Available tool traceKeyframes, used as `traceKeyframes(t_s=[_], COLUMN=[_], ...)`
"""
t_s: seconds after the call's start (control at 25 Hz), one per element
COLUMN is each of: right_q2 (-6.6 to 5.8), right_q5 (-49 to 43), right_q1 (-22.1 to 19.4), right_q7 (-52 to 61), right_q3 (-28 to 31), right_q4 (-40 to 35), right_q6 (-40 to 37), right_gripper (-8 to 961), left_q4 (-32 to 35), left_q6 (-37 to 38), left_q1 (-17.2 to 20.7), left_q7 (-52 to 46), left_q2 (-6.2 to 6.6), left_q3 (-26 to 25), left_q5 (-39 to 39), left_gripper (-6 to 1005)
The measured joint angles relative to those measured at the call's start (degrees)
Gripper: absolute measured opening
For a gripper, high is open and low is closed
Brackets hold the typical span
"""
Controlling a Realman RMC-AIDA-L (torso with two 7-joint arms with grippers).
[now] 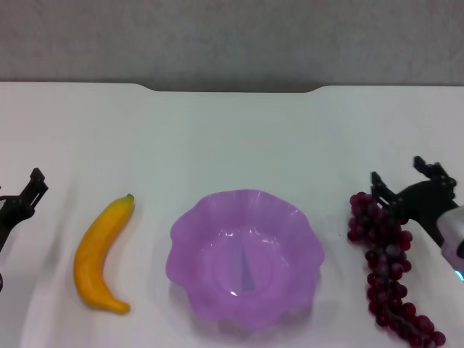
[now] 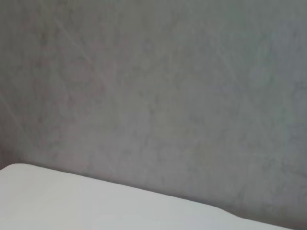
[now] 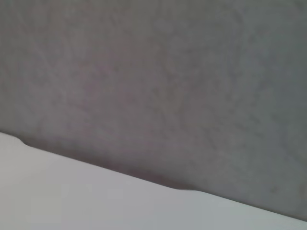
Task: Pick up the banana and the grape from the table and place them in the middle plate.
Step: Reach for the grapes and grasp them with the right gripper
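Note:
In the head view the yellow banana [image 1: 100,254] lies on the white table [image 1: 232,138], left of the light purple scalloped middle plate [image 1: 245,254], which holds nothing. The dark red grape bunch [image 1: 388,272] lies to the right of the plate. My right gripper [image 1: 403,175] is open and hovers just beyond the bunch's far end, slightly to its right, with one finger close to the top grapes. My left gripper [image 1: 22,199] is at the table's far left, to the left of the banana and apart from it. The wrist views show none of the task's objects.
The table's far edge has a shallow notch [image 1: 232,88] with a grey wall [image 1: 232,36] behind it. The left wrist view shows only the table edge [image 2: 96,201] and the wall, and the right wrist view shows the same edge [image 3: 96,191].

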Motion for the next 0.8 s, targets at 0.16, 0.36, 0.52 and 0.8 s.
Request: traceKeyframes(t_s=[0.16, 0.36, 0.52, 0.8], right_q2=[-2.67, -4.89, -1.14, -0.69], right_q5=[-0.1, -0.1, -0.2, -3.5], right_q1=[-2.5, -10.2, -16.2, -10.8], right_q7=[-4.1, -19.8, -29.1, -19.3], right_q3=[2.7, 18.6, 37.0, 54.7], right_q4=[11.1, 34.2, 49.5, 52.9], right_q6=[6.1, 30.1, 57.9, 90.3], right_gripper=[810, 806, 803, 797], left_q4=[0.2, 0.3, 0.3, 0.0], left_q6=[-0.2, -0.8, -0.8, -0.9], left_q1=[0.4, 0.4, 0.3, 0.3], left_q7=[0.1, 0.7, 1.8, 2.0], left_q2=[0.02, 0.07, 0.05, 0.02], left_q3=[-0.1, -0.3, -0.3, -0.3], left_q5=[0.0, 0.0, -0.1, -0.4], left_gripper=[894, 894, 894, 893])
